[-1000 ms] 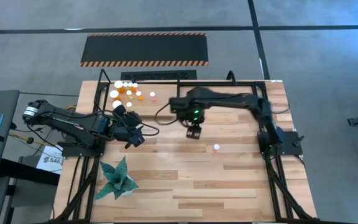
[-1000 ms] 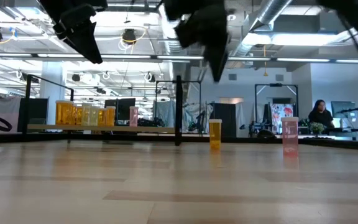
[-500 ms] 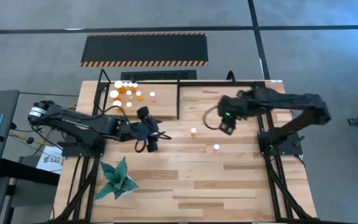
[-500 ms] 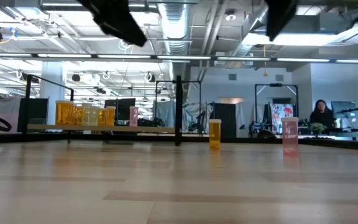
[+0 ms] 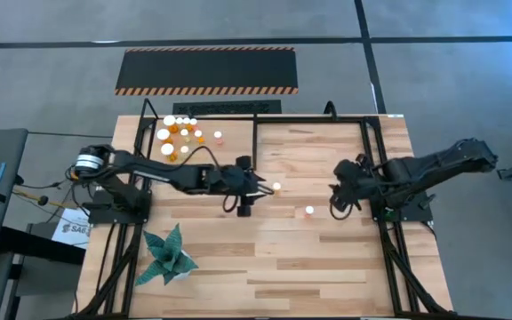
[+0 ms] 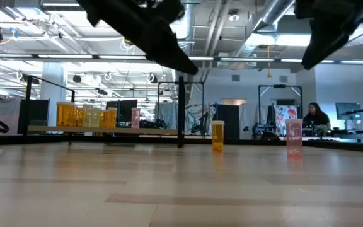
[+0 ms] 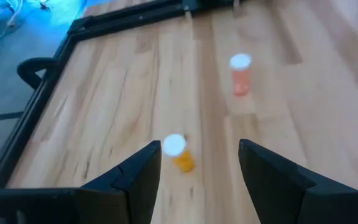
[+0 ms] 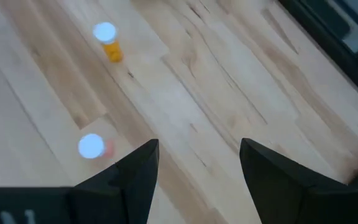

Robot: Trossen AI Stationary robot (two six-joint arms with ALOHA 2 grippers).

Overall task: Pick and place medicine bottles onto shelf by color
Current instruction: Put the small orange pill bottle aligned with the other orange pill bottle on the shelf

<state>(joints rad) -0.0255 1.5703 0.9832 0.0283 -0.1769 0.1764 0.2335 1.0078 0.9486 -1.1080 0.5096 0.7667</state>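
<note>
While both arms hang above the table with nothing in their jaws, the step in hand looks like a reach for one of the two stray bottles. Nearest the table's front edge, well short of the shelf (image 5: 238,147), stands a green folded-paper plant (image 5: 167,253) (a bystander to the job). Farther in, nearer the shelf's front rail, the left gripper (image 5: 244,206) hovers with its dark flat fingers spread and empty; in its wrist view the orange bottle (image 7: 179,152) sits just ahead, between the fingertips' line of approach. That orange bottle (image 5: 276,188) stands upright on the bare planks, just in front of the shelf's middle post. The pinkish bottle (image 5: 309,211) stands a little farther out from the shelf, and the right gripper (image 5: 338,206) hangs beside it, fingers likewise parted and holding nothing. Both bottles are small smooth translucent cylinders with round white caps, and the planks are pale striped wood. Farthest back, on the shelf's left corner, the sorted bottles (image 5: 180,133) cluster on a light board framed in black metal. The next move probably calls for the left gripper to drop low around the orange bottle and close gently, since so light a cylinder could tip easily.
</note>
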